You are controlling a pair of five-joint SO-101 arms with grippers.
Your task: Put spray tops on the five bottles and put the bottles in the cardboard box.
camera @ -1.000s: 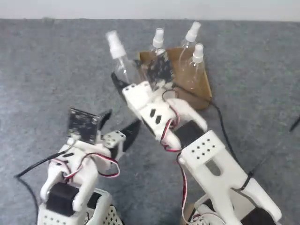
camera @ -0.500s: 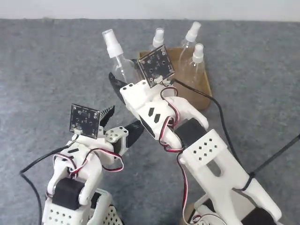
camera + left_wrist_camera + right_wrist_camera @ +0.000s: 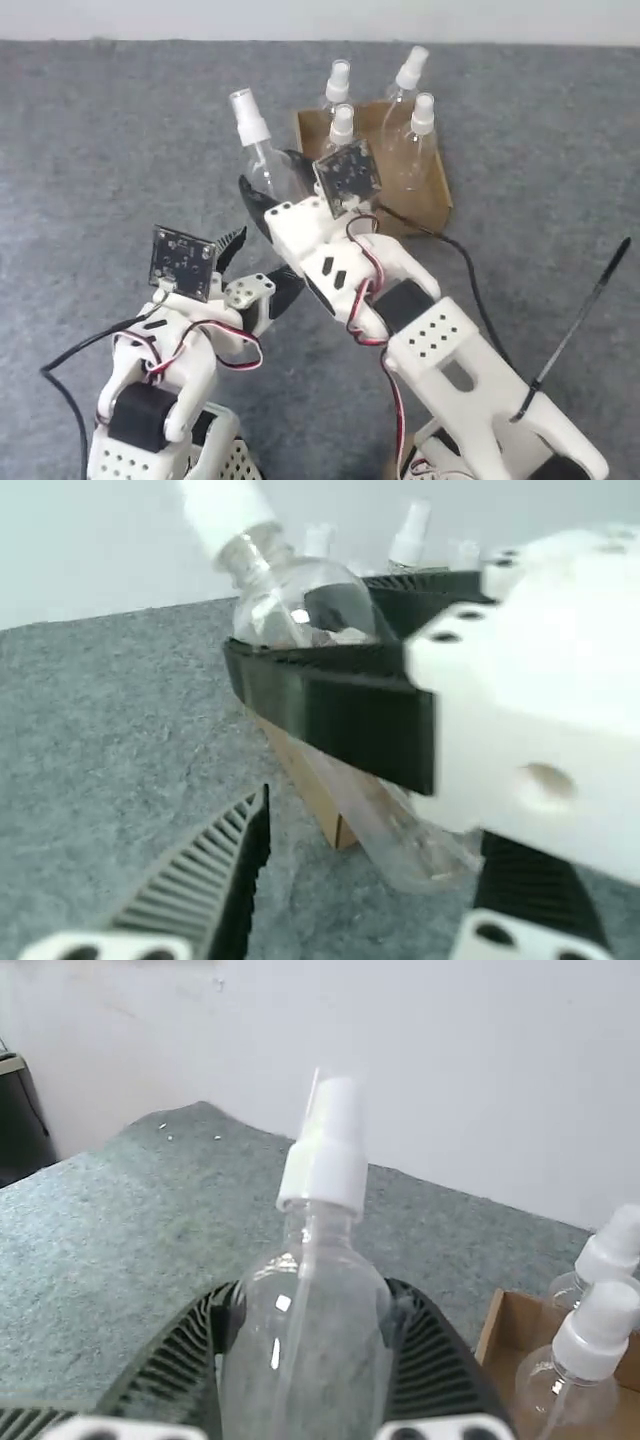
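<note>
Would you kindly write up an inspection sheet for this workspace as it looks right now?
Surface: grey felt mat, flat.
Job's things: four topped bottles upright in the box; fifth bottle, also topped, held beside the box.
Clutter: nothing seen.
Pincers: right pincer shut on the fifth bottle; left pincer open and empty, close by.
Cables: black cable runs past the box; second cable trails on the mat.
Surroundings: pale wall behind the mat.
</note>
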